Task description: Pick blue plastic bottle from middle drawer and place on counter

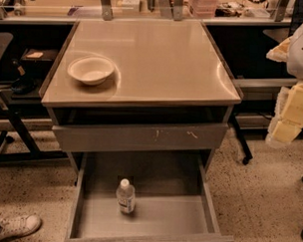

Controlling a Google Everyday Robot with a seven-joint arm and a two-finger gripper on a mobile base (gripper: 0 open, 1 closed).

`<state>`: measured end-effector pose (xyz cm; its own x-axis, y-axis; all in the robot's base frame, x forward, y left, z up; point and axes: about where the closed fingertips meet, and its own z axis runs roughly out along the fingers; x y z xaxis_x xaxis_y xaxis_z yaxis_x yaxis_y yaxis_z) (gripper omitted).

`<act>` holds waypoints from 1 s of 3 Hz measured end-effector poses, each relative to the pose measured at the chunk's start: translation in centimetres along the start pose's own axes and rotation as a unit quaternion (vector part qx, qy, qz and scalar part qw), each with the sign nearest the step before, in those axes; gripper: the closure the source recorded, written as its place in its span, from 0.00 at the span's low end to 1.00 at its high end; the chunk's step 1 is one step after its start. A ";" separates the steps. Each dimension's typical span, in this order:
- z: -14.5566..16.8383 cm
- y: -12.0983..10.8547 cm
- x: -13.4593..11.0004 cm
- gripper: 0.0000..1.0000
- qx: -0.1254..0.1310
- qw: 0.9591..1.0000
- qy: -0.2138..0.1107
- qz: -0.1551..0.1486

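Note:
The blue plastic bottle (125, 196) stands upright on the floor of the open middle drawer (158, 218), left of the drawer's centre; it is clear with a white cap and a white label. The counter (153, 58) is the glossy tan top of the grey cabinet above. My gripper (290, 114) hangs at the right edge of the view, to the right of the counter's front corner, well above and to the right of the bottle and touching nothing.
A pale bowl (91, 69) sits on the counter's left side. The drawer above (141, 136), with pale scratch marks on its front, overhangs the back of the open drawer. A cluttered bench (55, 10) runs behind. A white shoe (14, 227) shows at the bottom left.

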<state>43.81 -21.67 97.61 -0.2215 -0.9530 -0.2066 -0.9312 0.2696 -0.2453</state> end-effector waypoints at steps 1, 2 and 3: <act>0.0 0.0 0.0 0.00 0.000 1.000 0.000 0.000; 1.8 0.8 -0.2 0.00 -0.011 1.000 -0.008 0.005; 5.8 2.5 -1.6 0.00 -0.033 0.999 -0.028 0.003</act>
<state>43.51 -18.60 91.80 -0.2122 -0.9416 -0.2615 -0.9472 0.2639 -0.1818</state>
